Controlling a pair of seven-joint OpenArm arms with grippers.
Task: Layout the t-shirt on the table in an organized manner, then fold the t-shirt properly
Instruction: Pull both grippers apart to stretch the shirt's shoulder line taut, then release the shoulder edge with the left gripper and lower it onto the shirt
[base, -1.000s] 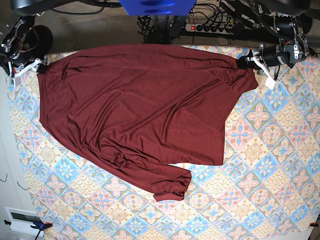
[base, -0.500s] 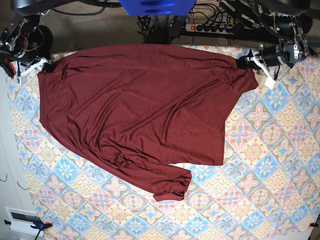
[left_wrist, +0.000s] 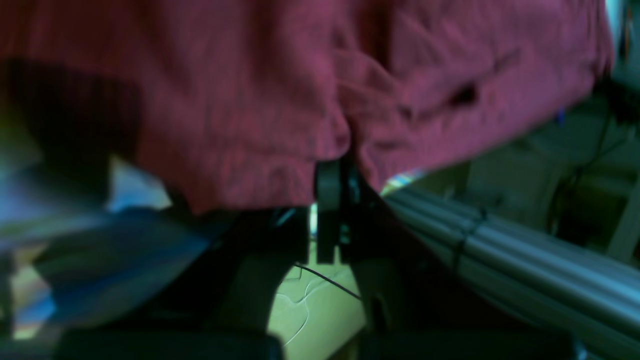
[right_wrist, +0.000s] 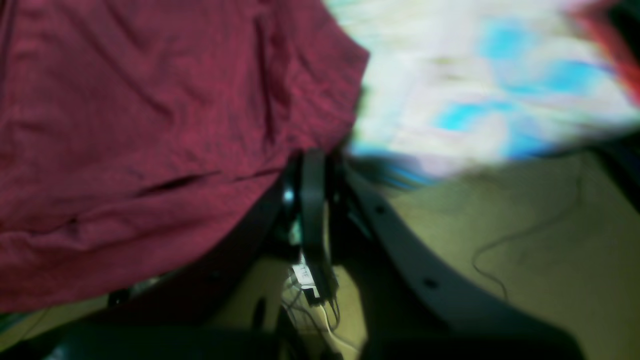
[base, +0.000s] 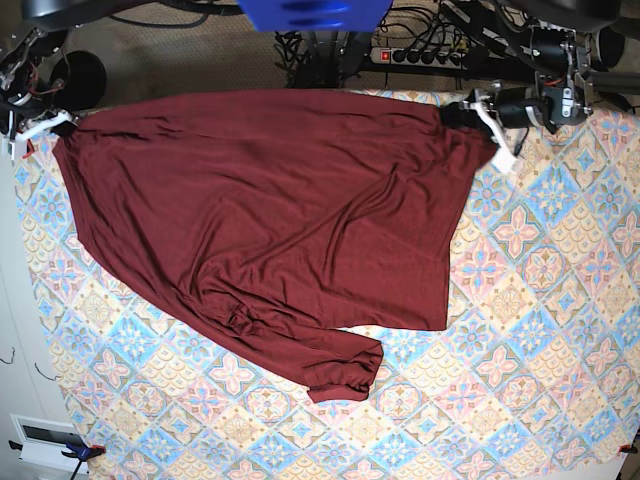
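T-shirt (base: 270, 210) is lying spread across the far half of the table (base: 540, 330), maroon cloth stretched wide along the back edge, its top edge running almost straight from corner to corner. One long sleeve is trailing down toward the near side, ending in a bunched cuff over the patterned cloth, and a straight edge is showing just to the right of it.

Over on the base view's left, the right gripper (base: 60, 122) is sitting at the far corner of the table, jaws pinched together on that corner of the t-shirt. The right wrist view is showing the black fingers (right_wrist: 312, 200) closed tight with the fabric edge running into them, blue and cream tile pattern blurring past beside it.

On the base view's right, the left gripper (base: 462, 112) is clamped on the opposite corner of the garment. Up close in the left wrist view, the jaws are pressed fully together and the maroon knit is puckering into a fold right where the fingertips (left_wrist: 330, 180) are biting.

Both arms are reaching from the back edge, well apart.
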